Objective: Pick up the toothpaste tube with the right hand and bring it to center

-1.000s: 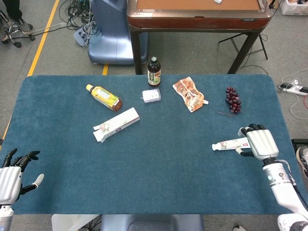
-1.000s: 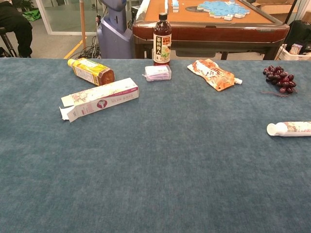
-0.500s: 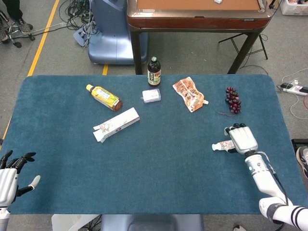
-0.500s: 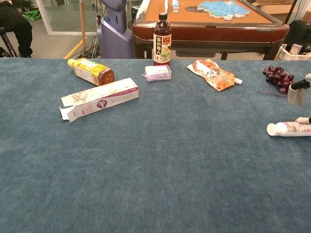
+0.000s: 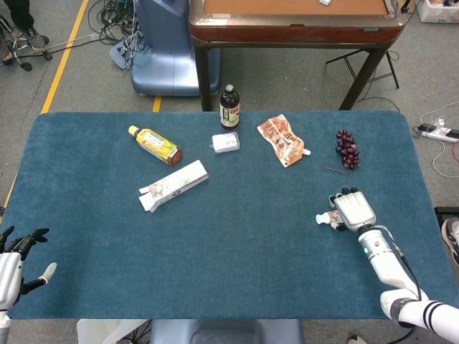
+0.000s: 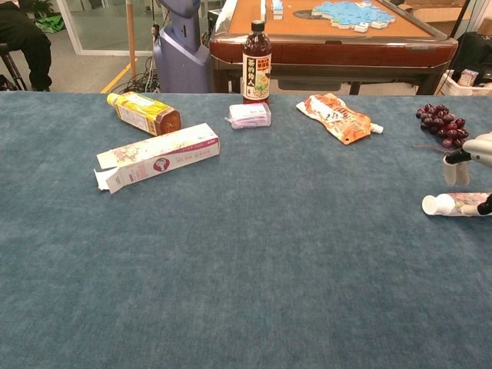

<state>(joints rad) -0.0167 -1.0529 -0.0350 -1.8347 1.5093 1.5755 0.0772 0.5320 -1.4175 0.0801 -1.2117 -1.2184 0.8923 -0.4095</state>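
1. The toothpaste tube (image 6: 457,204) lay flat on the blue table cloth (image 5: 244,251) at about 4 o'clock of the table, well out from the middle, with its white cap pointing toward the centre. Its printing was too small to read.

2. The right hand (image 5: 353,210) was over the tube, covering all but the cap end. In the chest view its fingers (image 6: 455,171) pointed down just behind the cap. They had not yet closed on the tube. By my reading, the hand was placed that way to close on the tube's body before lifting it.

3. The tube appeared to rest on the cloth, so the carry to centre looked not yet begun.

4. A bunch of dark grapes (image 5: 347,148) lay at about 2 o'clock, near the hand but apart from it.

5. An orange spouted pouch (image 5: 282,141) lay flat at about 1 o'clock; its print could not be made out.

6. A dark bottle (image 6: 256,64) stood upright at 12 o'clock by the far edge. Its label carried Chinese characters I could not read with confidence.

7. A small clear packet (image 5: 225,142) lay just in front of the bottle.

8. A yellow-labelled bottle (image 5: 155,145) lay on its side at about 11 o'clock, and a long white carton (image 5: 173,185) with pink flower print, one end flap open, lay near it at about 10 o'clock.

9. The left hand (image 5: 16,264) was at 8 o'clock off the table's near corner, fingers spread and empty, seemingly parked out of the way.
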